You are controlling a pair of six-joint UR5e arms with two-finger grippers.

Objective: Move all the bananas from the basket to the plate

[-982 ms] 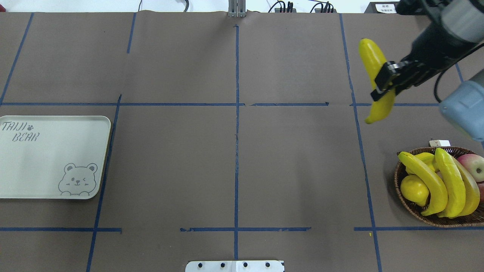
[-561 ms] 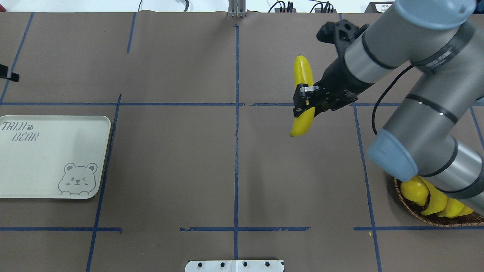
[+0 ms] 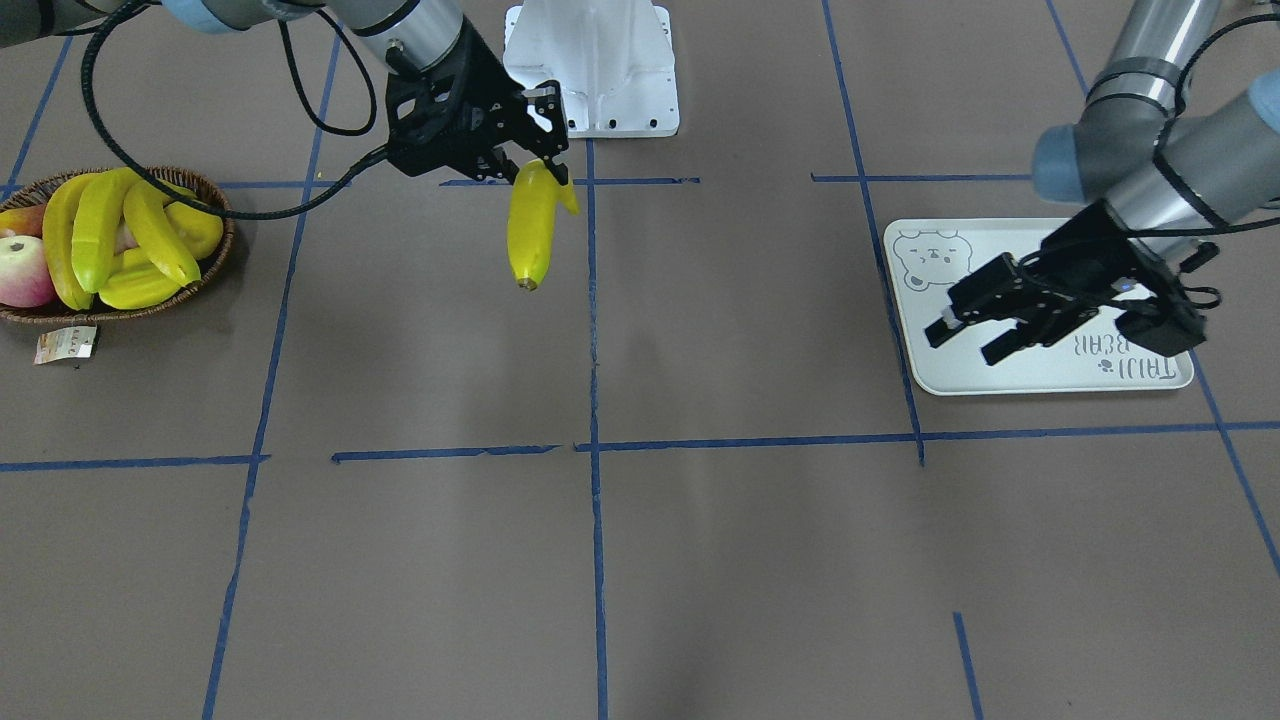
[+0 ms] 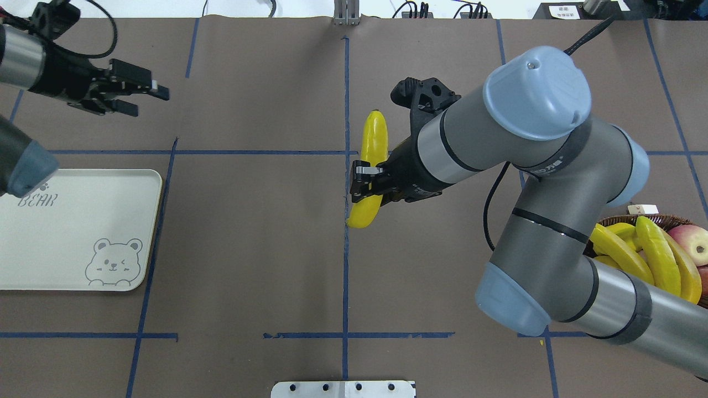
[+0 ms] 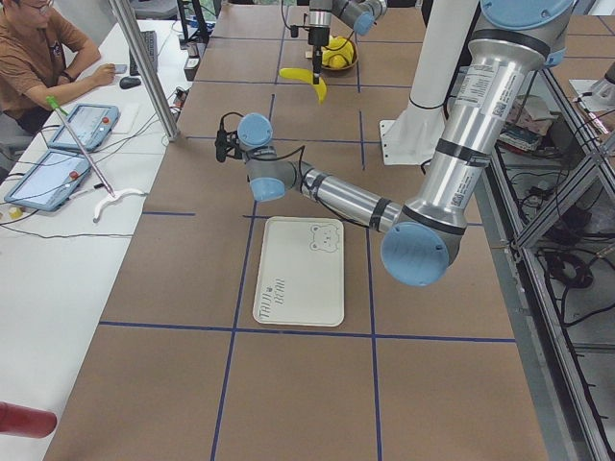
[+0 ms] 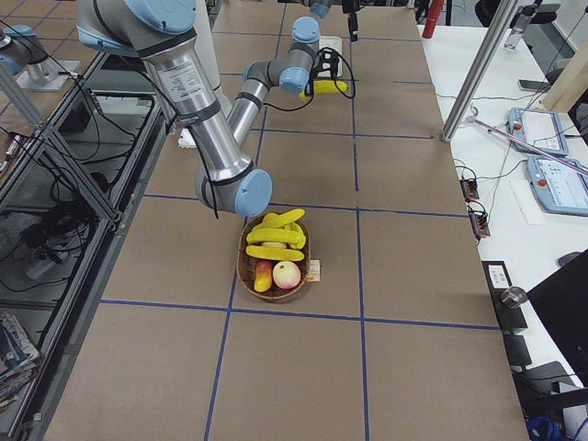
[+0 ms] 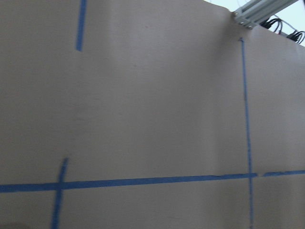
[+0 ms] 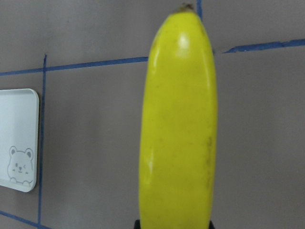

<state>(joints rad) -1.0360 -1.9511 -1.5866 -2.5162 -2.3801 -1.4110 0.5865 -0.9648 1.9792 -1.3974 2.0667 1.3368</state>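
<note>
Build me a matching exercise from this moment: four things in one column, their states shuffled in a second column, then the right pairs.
Column one
1. black two-finger right gripper
2. black two-finger left gripper
3. pale rectangular tray with a grey bear drawing
4. oval dark-brown woven wicker basket

Column two
a. holds long yellow bananas and a red-and-green apple
b. shut on a long glossy yellow banana, held in the air
c. nothing lies on it
d. open, holding nothing

Pairs: 1-b, 2-d, 3-c, 4-a
</note>
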